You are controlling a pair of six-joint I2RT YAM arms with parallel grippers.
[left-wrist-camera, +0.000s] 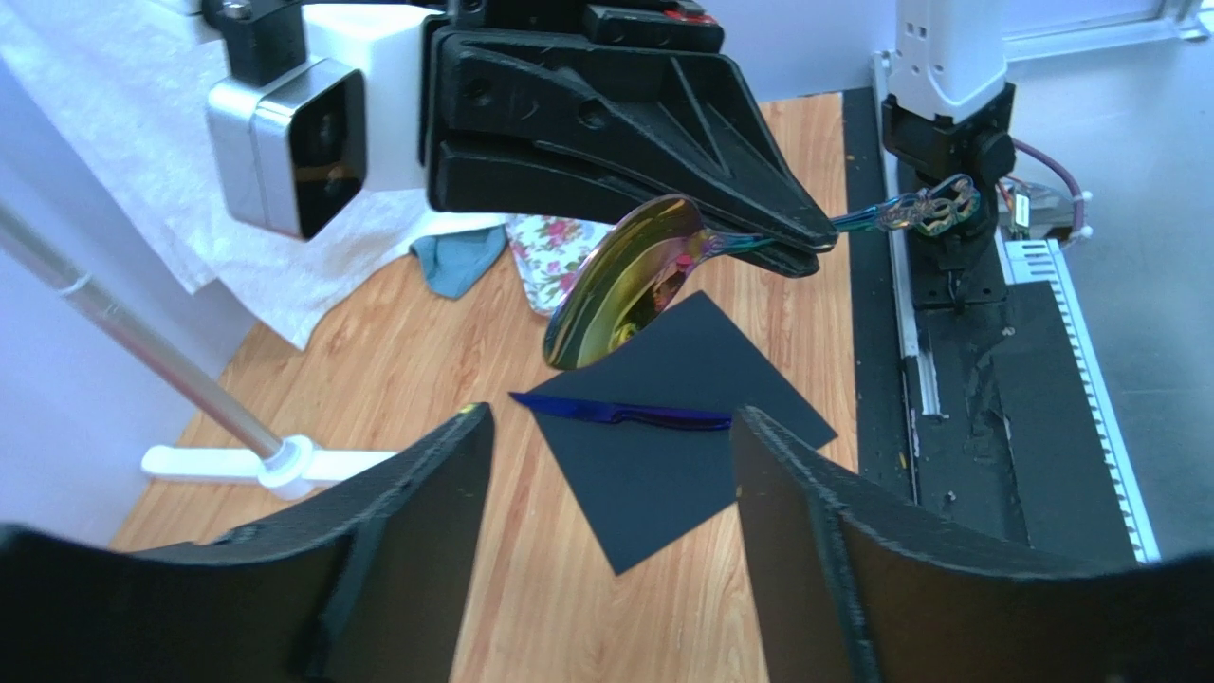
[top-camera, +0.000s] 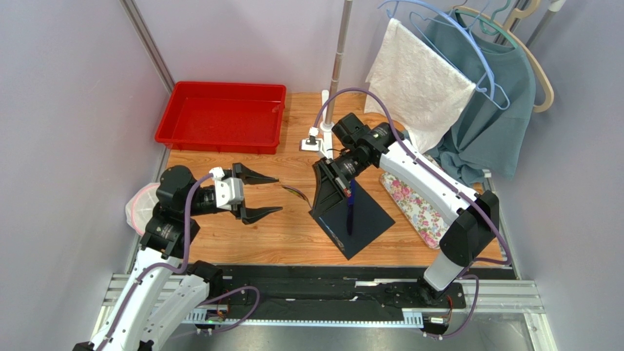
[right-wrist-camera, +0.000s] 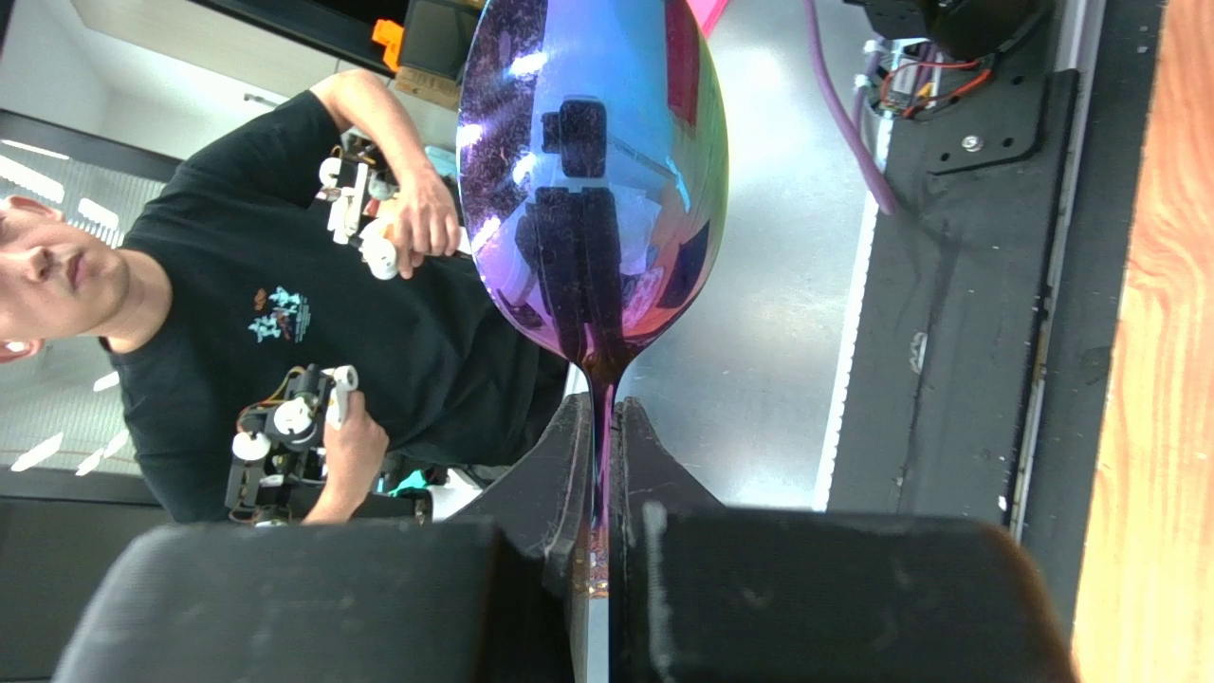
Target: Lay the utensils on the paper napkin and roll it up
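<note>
The black paper napkin (top-camera: 370, 228) (left-wrist-camera: 670, 491) lies flat on the wooden table. A dark blue knife (top-camera: 350, 208) (left-wrist-camera: 627, 413) rests across it. My right gripper (top-camera: 313, 208) (left-wrist-camera: 805, 239) (right-wrist-camera: 600, 406) hovers over the napkin's left corner, shut on the neck of an iridescent gold spoon (top-camera: 296, 193) (left-wrist-camera: 624, 278) (right-wrist-camera: 592, 171). The spoon hangs in the air above the table. My left gripper (top-camera: 280, 194) (left-wrist-camera: 610, 417) is to the left of the napkin, facing it. It is open, with nothing between its fingers.
A red tray (top-camera: 220, 117) sits at the back left. The floral mat (top-camera: 414, 205) (left-wrist-camera: 549, 249) lies right of the napkin. A white pole stand (top-camera: 313, 140) (left-wrist-camera: 271, 463) rises behind it. Hangers at the back right carry a white cloth (top-camera: 417, 80) and a teal garment (top-camera: 491, 110).
</note>
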